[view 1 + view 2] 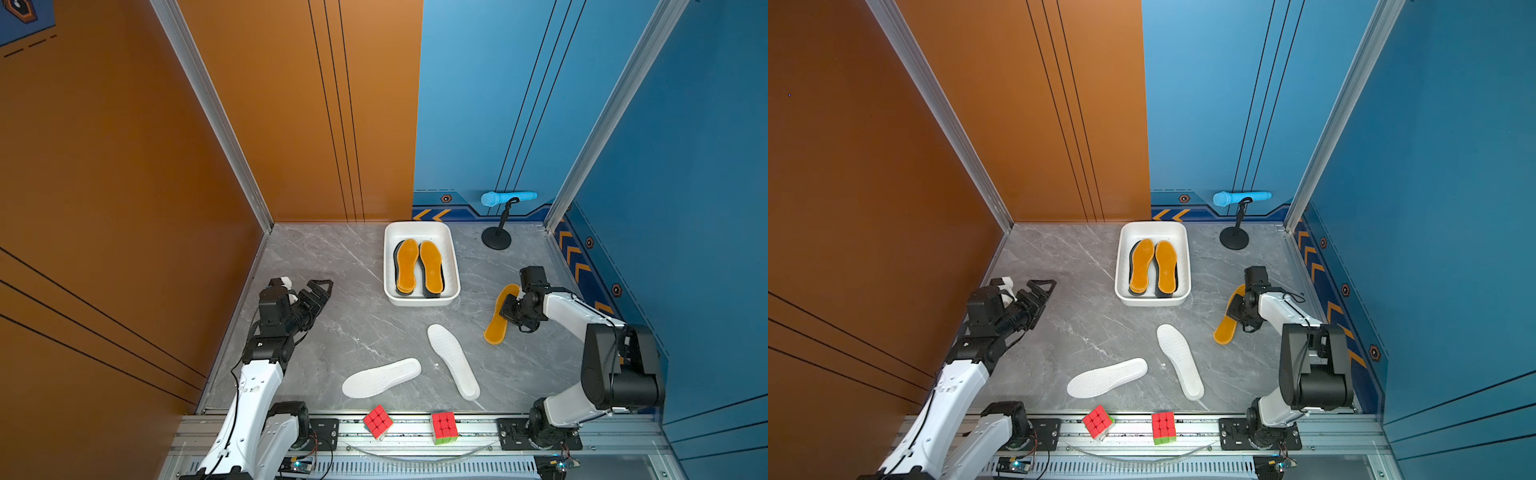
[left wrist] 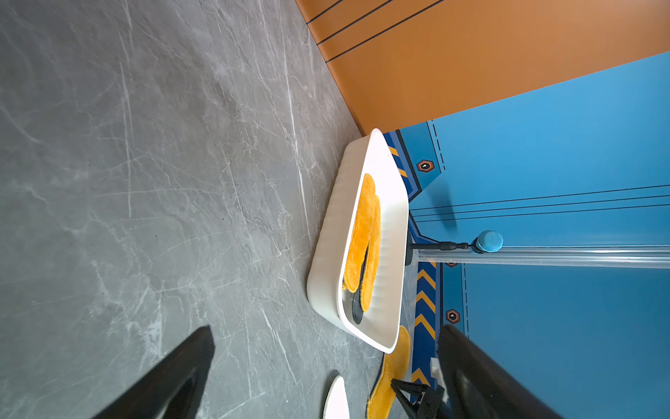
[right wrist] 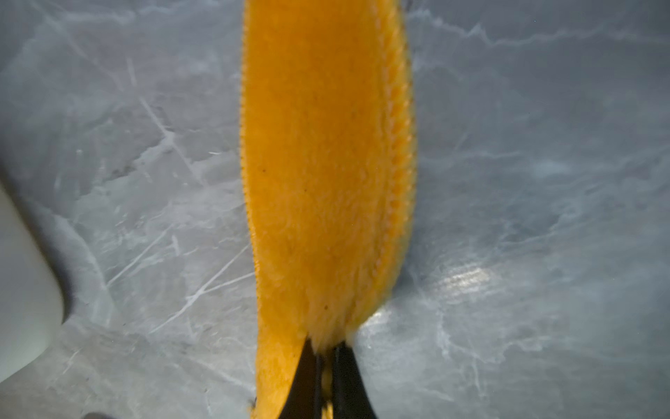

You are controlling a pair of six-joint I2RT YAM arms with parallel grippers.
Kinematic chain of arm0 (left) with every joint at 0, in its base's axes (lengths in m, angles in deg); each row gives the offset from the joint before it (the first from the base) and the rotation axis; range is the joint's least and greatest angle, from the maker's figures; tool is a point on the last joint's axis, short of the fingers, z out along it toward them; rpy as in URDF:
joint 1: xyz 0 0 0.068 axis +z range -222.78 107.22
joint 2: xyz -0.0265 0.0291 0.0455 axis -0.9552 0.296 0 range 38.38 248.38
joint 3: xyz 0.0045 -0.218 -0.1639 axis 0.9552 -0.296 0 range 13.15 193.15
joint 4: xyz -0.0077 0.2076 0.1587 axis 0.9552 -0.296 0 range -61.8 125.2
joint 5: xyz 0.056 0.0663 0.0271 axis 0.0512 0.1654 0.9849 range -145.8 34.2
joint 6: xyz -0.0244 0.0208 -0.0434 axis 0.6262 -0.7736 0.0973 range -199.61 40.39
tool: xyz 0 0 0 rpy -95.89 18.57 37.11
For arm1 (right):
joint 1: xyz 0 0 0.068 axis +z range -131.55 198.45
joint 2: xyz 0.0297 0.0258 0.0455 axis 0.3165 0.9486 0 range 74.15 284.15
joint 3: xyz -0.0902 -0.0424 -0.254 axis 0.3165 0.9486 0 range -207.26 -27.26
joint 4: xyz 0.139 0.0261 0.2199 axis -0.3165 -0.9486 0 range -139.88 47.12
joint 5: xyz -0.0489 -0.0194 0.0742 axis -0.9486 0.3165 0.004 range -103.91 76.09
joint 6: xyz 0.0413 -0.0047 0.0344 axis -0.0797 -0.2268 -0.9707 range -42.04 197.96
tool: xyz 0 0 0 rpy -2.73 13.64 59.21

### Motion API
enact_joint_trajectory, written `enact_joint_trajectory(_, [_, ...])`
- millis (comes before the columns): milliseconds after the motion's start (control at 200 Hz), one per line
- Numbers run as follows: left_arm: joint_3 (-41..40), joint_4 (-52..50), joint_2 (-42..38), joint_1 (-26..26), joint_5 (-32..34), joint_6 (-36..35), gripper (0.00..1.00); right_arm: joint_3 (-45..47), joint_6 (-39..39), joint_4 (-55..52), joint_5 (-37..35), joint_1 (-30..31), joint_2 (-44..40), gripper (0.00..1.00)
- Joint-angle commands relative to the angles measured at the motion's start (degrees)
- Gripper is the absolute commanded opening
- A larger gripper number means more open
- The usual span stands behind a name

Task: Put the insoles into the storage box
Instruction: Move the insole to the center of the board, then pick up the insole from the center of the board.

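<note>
Right gripper (image 3: pixel 326 357): jaws pinched together on the middle of orange insole (image 1: pixel 496 322), right of centre in both top views. Left gripper (image 1: pixel 323 288): jaws wide apart, holding nothing, left of centre. Storage box (image 1: pixel 415 226): upper centre on grey table (image 1: pixel 332 332). Inside it: three orange insoles (image 1: pixel 406 266) atop dark insoles (image 1: pixel 432 294). Two white insoles (image 1: pixel 380 377) on table, lower centre.

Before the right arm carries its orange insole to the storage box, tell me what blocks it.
Nothing visible: only bare tabletop separates the orange insole, held by the right gripper, from the storage box.
</note>
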Motion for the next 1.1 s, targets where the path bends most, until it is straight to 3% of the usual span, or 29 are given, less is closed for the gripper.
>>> enact_joint_trajectory(0, [0.1, -1.1, 0.1, -0.6, 0.8, -0.2, 0.98, -0.5, 6.0, 2.4, 0.6, 0.2, -5.0, 0.0])
enact_joint_trajectory(215, [-0.6, 0.3, 1.0, -1.1, 0.9, 0.1, 0.98, -4.6, 11.3, 3.3, 4.6, 2.3, -11.8, 0.0])
enact_joint_trajectory(451, [-1.1, 2.0, 2.3, -1.8, 0.1, 0.6, 0.98, -14.9, 14.5, 3.7, 7.2, 12.8, -13.4, 0.0])
enact_joint_trajectory(726, [-1.1, 2.8, 3.2, -2.9, -0.3, 0.7, 0.98, -31.4, 16.3, 1.6, 6.1, 22.0, 1.3, 0.0])
enact_joint_trajectory(1096, [-0.9, 1.9, 2.9, -3.1, -0.3, 0.5, 0.98, -51.4, 16.2, -7.7, 8.3, 21.7, 28.2, 0.0])
